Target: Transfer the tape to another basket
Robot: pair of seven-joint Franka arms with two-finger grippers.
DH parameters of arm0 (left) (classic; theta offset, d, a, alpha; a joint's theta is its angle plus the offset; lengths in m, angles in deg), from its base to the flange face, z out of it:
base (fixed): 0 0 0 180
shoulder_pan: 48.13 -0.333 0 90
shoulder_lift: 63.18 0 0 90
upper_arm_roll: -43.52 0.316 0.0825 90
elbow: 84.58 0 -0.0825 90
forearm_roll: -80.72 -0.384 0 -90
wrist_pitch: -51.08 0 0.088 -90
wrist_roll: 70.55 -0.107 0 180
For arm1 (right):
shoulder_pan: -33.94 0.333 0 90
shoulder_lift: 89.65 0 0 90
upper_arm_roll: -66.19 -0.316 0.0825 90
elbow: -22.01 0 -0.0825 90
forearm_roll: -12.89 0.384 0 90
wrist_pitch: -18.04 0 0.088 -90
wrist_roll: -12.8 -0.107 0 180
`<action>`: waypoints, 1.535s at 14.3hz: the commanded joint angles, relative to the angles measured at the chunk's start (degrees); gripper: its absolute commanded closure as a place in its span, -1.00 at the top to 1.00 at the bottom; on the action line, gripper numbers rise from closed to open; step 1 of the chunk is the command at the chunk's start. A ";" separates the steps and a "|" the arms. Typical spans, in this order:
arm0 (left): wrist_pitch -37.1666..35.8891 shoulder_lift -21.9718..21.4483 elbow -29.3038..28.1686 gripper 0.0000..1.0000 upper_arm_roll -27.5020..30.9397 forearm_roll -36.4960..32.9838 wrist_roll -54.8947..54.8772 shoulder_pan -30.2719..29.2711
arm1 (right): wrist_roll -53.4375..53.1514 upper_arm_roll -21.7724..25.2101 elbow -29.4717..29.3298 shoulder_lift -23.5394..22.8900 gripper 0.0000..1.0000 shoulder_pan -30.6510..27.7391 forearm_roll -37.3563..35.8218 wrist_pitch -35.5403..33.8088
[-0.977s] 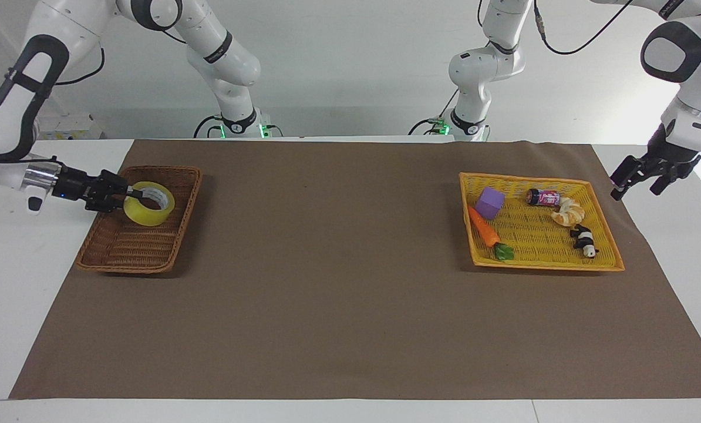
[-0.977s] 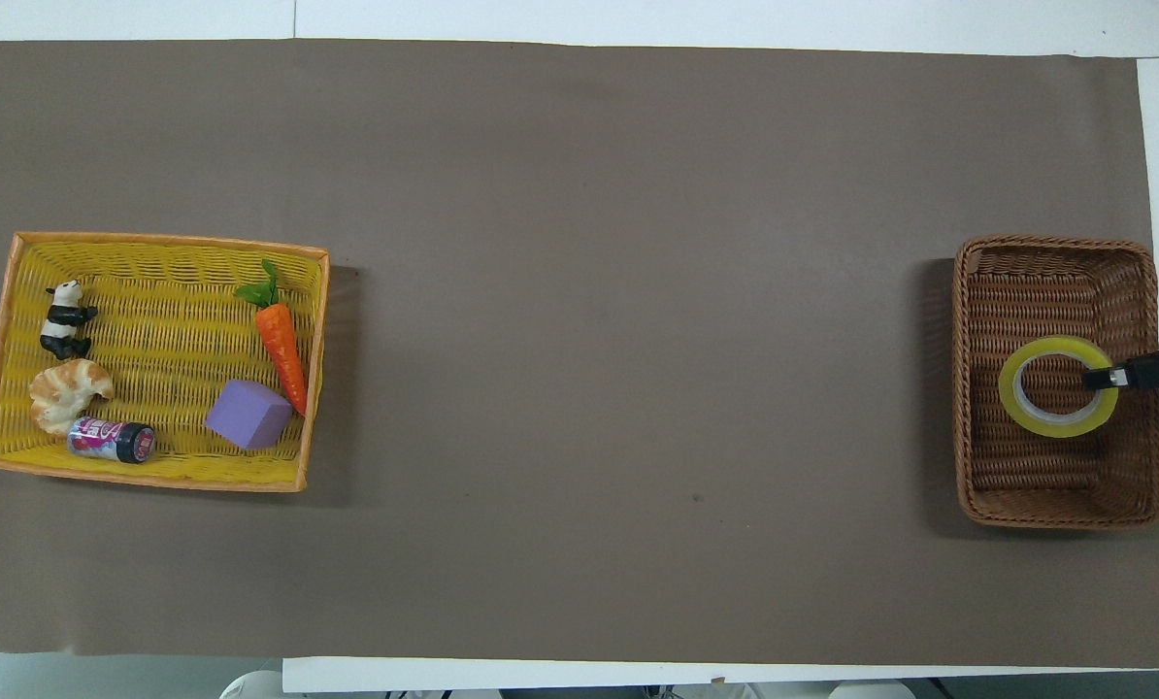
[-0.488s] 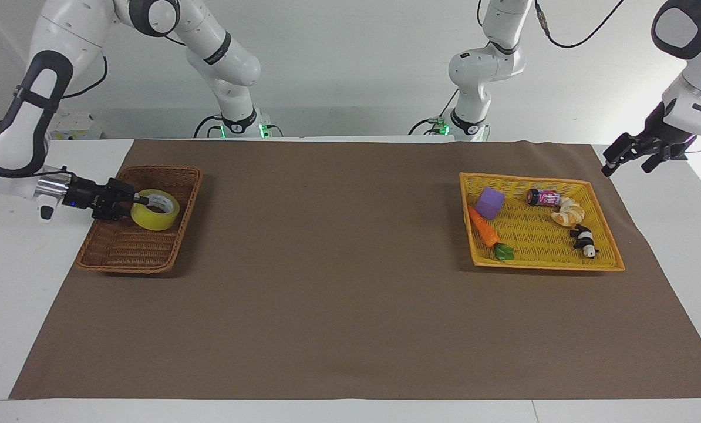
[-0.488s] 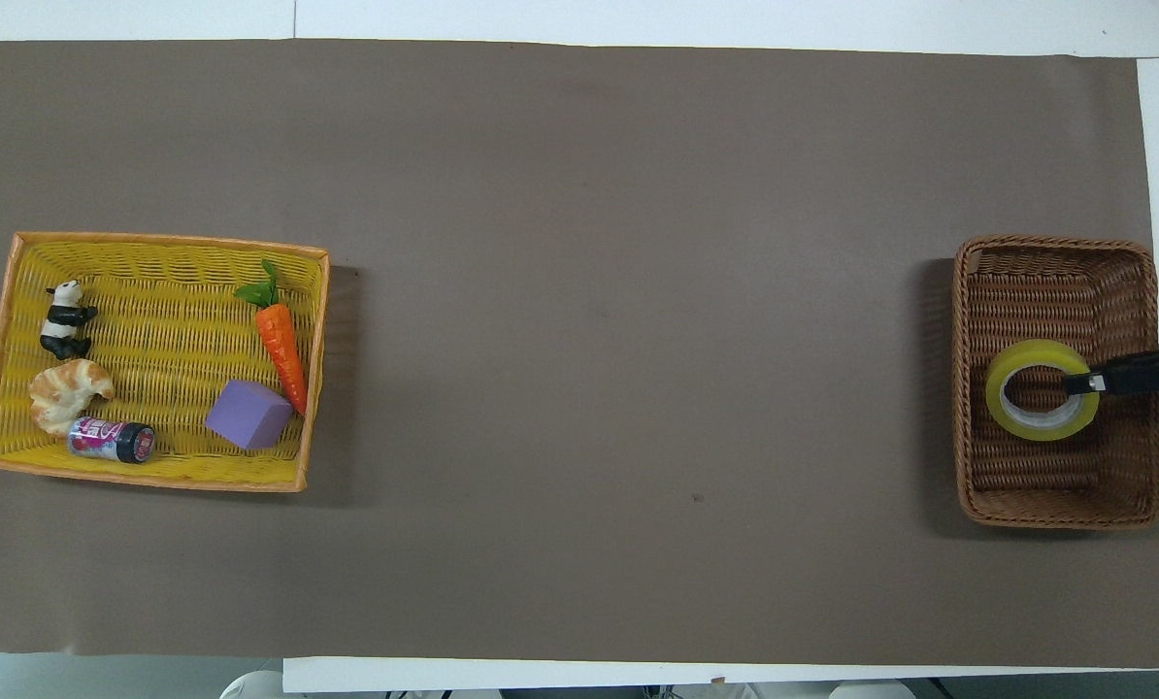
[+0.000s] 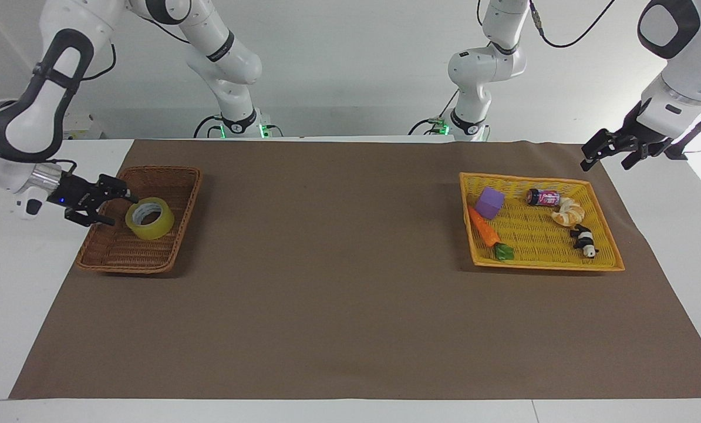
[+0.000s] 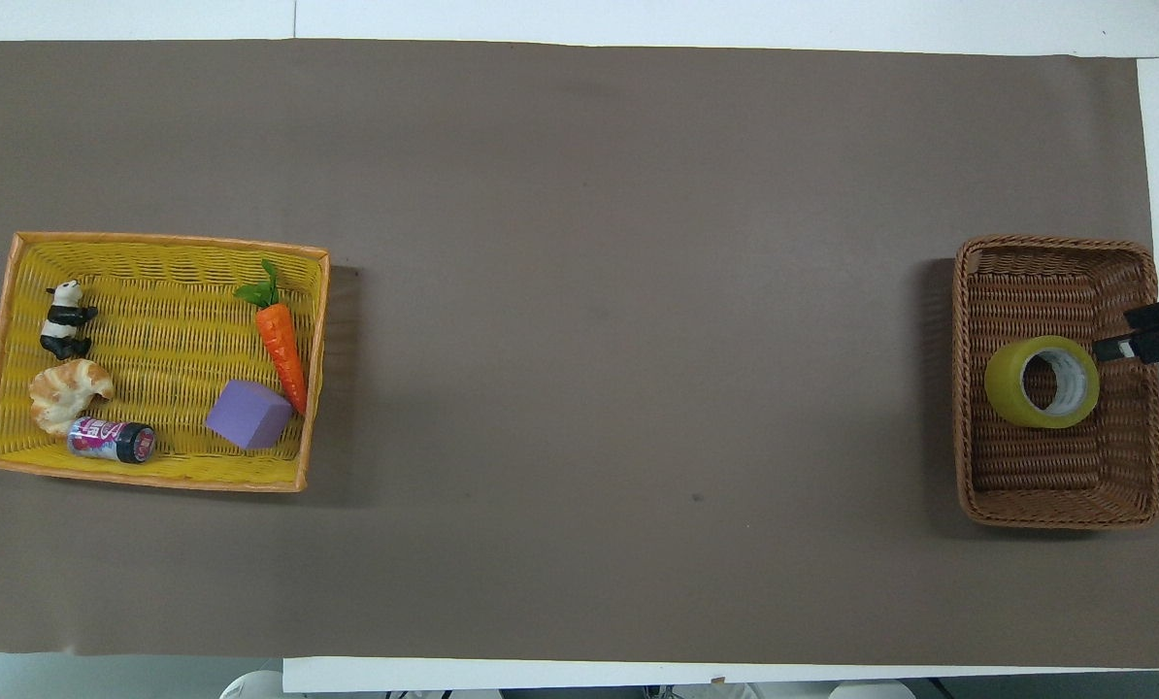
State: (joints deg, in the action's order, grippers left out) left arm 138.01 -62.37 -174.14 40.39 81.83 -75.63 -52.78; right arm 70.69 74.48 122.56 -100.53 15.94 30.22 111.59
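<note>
Resting spot, tape: the tape (image 5: 150, 218) lies in the wicker basket (image 5: 165, 255), hole tilted up, in the half of the basket nearer the robots.
Basket: sits on the brown mat (image 5: 339, 294) at the right arm's end of the counter (image 5: 10, 294), close to the mat's edge.
Right tool: the right tool (image 5: 114, 206) is over the basket's outer rim, just beside the tape; fingers spread apart, nothing between them. One fingertip (image 6: 1113, 345) is close to the roll's rim; contact cannot be told.
Left tool: the left tool (image 5: 603, 155) is in the air near the yellow tray at the left arm's end; fingers apart, holding nothing. This arm waits.
Yellow tray: the yellow tray (image 5: 612, 252) sits at the left arm's end of the counter.
Tray contents: purple block (image 5: 489, 202), carrot (image 5: 484, 227), small can (image 5: 543, 197), croissant toy (image 5: 568, 212), panda figure (image 5: 584, 240).
</note>
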 commanded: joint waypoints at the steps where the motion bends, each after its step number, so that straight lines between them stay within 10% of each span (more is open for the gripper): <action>1: -2.47 1.03 1.84 1.00 0.58 -1.02 -0.28 1.84 | -9.42 -0.39 1.15 7.08 0.98 5.93 -6.58 0.23; 7: -4.22 1.04 1.93 1.00 0.75 -1.28 -0.11 2.54 | -41.43 -1.00 -4.45 12.82 0.98 13.51 -14.24 -8.00; 13: -5.64 0.25 0.88 1.00 0.58 -1.37 0.24 2.28 | -47.52 -0.91 -18.09 6.93 0.98 15.89 -17.50 -16.20; 22: -5.72 -0.11 0.44 1.00 1.11 -1.37 0.24 2.19 | -50.16 1.90 -13.27 10.70 0.98 20.72 -17.76 -14.19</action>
State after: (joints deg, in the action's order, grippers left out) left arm 133.34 -62.29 -173.82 41.14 81.70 -75.58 -51.37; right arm 21.19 75.29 106.57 -91.39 35.51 13.46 96.66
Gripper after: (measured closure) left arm 0.000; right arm 0.004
